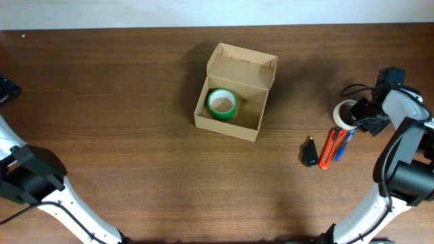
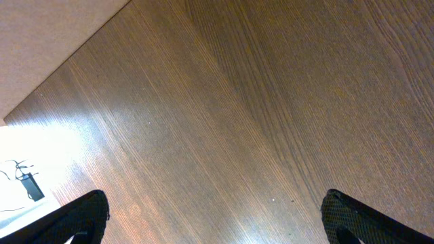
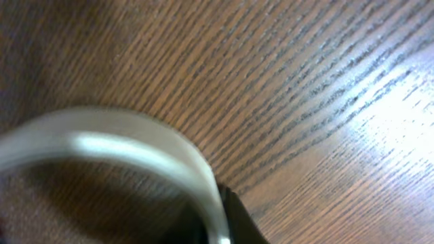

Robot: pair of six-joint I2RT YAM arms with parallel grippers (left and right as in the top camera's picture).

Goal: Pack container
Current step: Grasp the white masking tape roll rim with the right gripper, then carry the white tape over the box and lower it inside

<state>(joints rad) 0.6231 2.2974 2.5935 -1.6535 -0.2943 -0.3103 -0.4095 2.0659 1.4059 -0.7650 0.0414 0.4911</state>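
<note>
Container, the small rectangular tan cardboard box (image 1: 227, 127) with a hinged flap lid: you have it near the middle of the dark brown wooden counter (image 1: 108, 122), slightly toward the far edge, turned a little askew; its lid stands open on the far side; inside, against the left wall, a green tape roll (image 1: 222, 116) lies flat with its pale core facing up; the rest of the box floor is bare.

Right end effector (image 1: 358, 115): you have it down at the right side of the counter, well apart from the box; its jaws are drawn narrow onto the wall of a white tape roll (image 1: 337, 115) that lies flat on the wood; the right wrist view shows the pale curved band of that roll, blurred, with one dark finger (image 3: 234, 217) against it.

Just in front of the white roll lie an orange-handled tool (image 1: 328, 149) and a blue pen (image 1: 342, 144), side by side; a small black object (image 1: 310, 152) sits just to their left.

Left end effector (image 2: 213, 217): jaws spread wide, holding nothing; its wrist view shows only bare wood grain between the two dark fingertips.
</note>
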